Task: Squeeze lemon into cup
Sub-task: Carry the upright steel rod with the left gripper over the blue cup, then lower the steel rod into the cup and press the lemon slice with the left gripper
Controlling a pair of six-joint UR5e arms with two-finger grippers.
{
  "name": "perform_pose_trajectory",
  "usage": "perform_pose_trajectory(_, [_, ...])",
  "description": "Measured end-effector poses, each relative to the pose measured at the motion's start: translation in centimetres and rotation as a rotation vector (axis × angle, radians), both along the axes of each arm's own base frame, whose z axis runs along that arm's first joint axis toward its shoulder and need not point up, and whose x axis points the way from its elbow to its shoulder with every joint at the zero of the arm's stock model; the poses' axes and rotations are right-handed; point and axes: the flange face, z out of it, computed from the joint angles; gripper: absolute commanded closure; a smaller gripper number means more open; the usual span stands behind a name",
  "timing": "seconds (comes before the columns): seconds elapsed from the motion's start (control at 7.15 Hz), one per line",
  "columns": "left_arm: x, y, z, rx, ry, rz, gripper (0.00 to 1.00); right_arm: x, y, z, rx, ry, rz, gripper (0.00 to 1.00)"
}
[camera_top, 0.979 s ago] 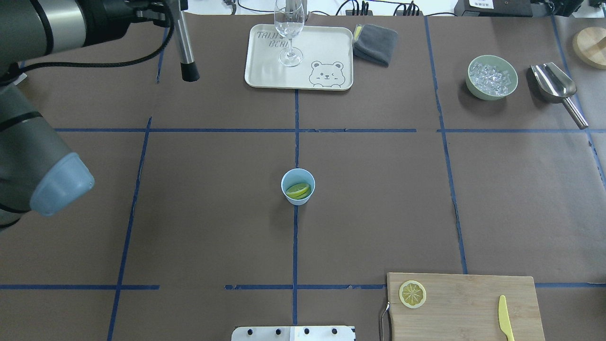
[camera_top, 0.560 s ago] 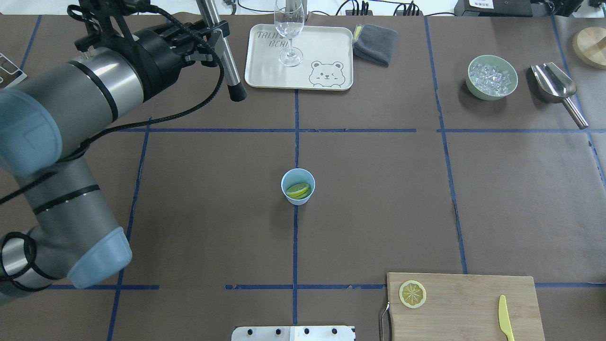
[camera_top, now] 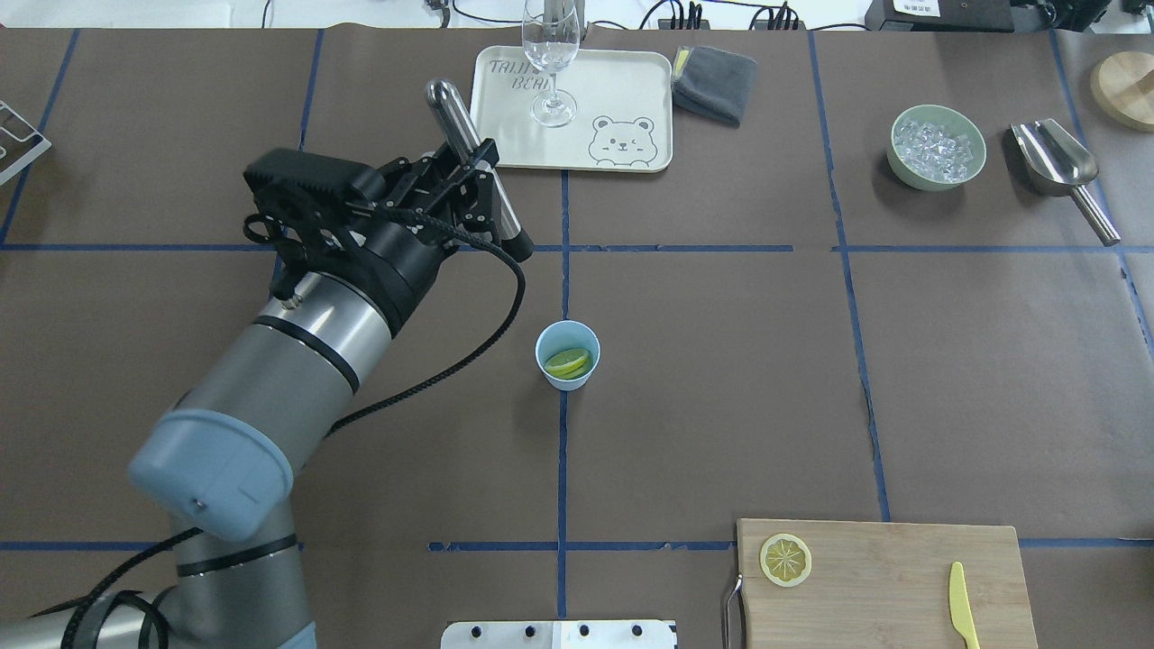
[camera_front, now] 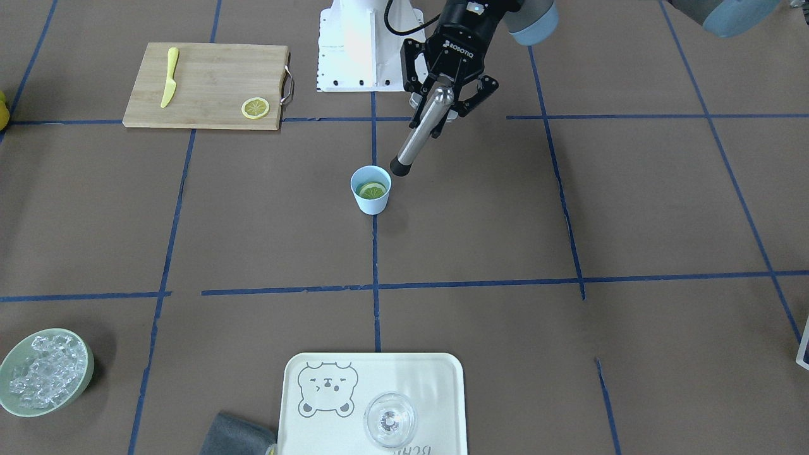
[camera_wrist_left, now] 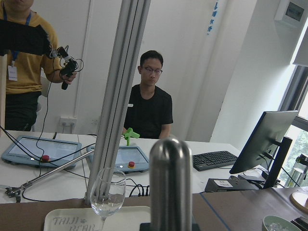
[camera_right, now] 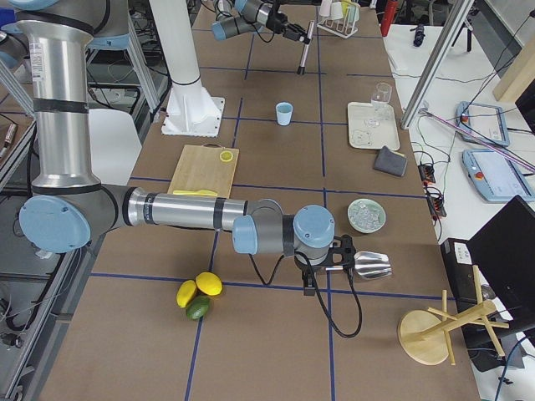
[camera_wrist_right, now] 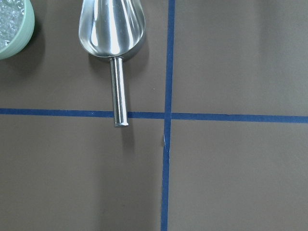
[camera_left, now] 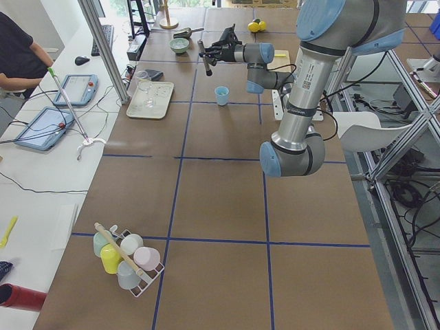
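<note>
The light-blue cup [camera_top: 567, 379] stands at the table's centre, also in the front view [camera_front: 371, 203]. Yellow-green lemon slices [camera_top: 568, 363] lie inside it. Another lemon slice [camera_top: 785, 559] lies on the cutting board [camera_top: 902, 586]. My left gripper [camera_top: 469, 194] is shut on a steel muddler [camera_top: 455, 117] with a black tip, held tilted above the table. In the front view the tip [camera_front: 399, 167] hangs just beside the cup's rim. My right gripper [camera_right: 322, 271] hangs low by the metal scoop [camera_wrist_right: 111, 29]; it is open.
A cream tray [camera_top: 505, 144] with a clear stemmed glass [camera_top: 550, 54] stands at the back, a grey cloth [camera_top: 714, 83] beside it. A green bowl of ice [camera_top: 936, 147] is at the far right. A yellow knife [camera_top: 962, 604] lies on the cutting board.
My left arm has swung in from the far left toward the centre. The muddler has come down toward the cup and now points at it. The cup has not moved.
</note>
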Motion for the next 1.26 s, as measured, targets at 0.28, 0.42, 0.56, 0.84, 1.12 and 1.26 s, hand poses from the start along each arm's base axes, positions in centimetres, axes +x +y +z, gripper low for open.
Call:
perform_pose_trajectory(0.28, [3.2,2.0,-0.3,-0.014,-0.016,-0.03,1.0,0.0,0.0,0.0,0.001,-0.001,0.0,0.0])
perform_pose_trajectory(0.42, [3.7,2.3,-0.4,-0.001,-0.038,-0.041,1.0,0.0,0.1,0.0,0.002,0.0,0.0,0.0])
perform_pose_trajectory(0.56, [3.7,2.5,-0.7,0.024,-0.065,-0.061,1.0,0.0,0.1,-0.1,0.003,0.0,0.0,0.0])
perform_pose_trajectory(0.84, [5.6,3.7,-0.1,0.042,-0.1,-0.108,1.0,0.0,0.4,0.1,-0.001,0.0,0.001,0.0])
perform_pose_trajectory(1.12, [7.3,4.6,1.1,0.039,-0.081,-0.128,1.0,0.0,0.6,0.3,-0.005,-0.001,0.001,0.0])
perform_pose_trajectory(1.26, [7.9,5.1,1.4,0.035,-0.076,-0.134,1.0,0.0,0.6,0.4,-0.006,0.0,0.001,0.0])
